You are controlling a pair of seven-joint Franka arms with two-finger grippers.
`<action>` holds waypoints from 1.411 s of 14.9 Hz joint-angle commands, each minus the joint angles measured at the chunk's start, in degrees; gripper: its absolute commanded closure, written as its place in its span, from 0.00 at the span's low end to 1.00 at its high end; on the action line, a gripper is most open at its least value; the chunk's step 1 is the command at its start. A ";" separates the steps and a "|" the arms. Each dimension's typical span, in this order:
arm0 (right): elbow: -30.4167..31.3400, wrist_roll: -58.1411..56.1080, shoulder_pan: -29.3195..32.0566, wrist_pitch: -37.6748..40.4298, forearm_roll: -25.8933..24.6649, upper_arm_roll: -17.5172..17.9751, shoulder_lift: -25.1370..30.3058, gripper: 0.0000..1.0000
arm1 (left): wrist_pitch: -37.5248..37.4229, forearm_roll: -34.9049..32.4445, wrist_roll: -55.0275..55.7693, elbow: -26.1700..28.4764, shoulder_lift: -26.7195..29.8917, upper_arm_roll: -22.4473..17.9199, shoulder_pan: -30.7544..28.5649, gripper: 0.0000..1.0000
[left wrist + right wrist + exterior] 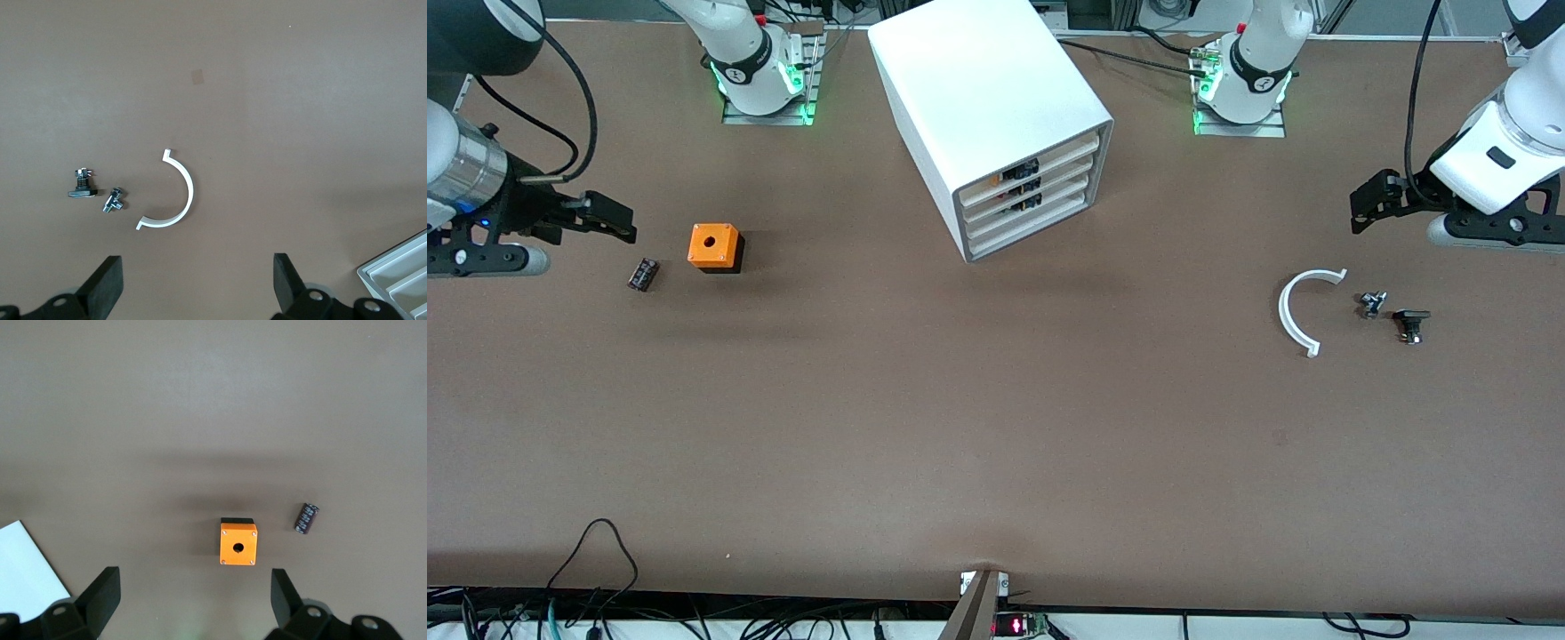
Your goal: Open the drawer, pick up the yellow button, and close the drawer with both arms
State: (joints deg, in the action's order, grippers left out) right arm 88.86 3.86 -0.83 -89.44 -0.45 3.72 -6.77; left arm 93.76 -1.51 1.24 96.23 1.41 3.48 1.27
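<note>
White cabinet's shut top drawer (1040, 164) faces the front camera, long axis sideways; both pincers (1371, 206) (609, 218) gape wide.

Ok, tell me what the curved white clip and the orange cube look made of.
Curved white clip: likely plastic, matte and thin, uniformly white with no metallic glint. Orange cube: probably moulded plastic, satin orange top over a black base, small corner screws visible in the right wrist view.

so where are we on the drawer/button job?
Nothing done yet. The top drawer of the big white box cabinet is shut. The left gripper hangs open over the white curved clip; the right gripper hangs open near the orange cube. Opening, picking and closing all remain.
</note>
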 commanded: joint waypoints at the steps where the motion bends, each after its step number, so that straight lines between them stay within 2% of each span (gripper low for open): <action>1: -1.05 6.14 -2.32 -1.26 -0.16 0.06 -2.02 0.00 | -1.04 0.72 -0.53 -0.60 0.34 0.21 -0.22 0.01; 7: -1.40 19.24 -7.08 -2.84 0.10 0.06 -5.27 0.00 | -1.13 0.72 -0.53 -0.60 0.34 0.21 -0.22 0.01; 12: -1.58 24.43 -8.66 -4.43 2.56 0.06 -7.03 0.00 | -1.13 0.72 -0.53 -0.69 0.34 0.21 -0.13 0.01; 21: -1.67 33.05 -15.34 -7.24 2.73 0.06 -8.70 0.00 | -1.13 0.72 -0.53 -0.60 0.34 0.30 -0.04 0.01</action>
State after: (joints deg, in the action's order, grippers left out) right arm 88.51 34.75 -14.88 -96.32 1.35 3.98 -14.49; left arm 93.72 -1.51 1.24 96.22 1.44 3.64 1.29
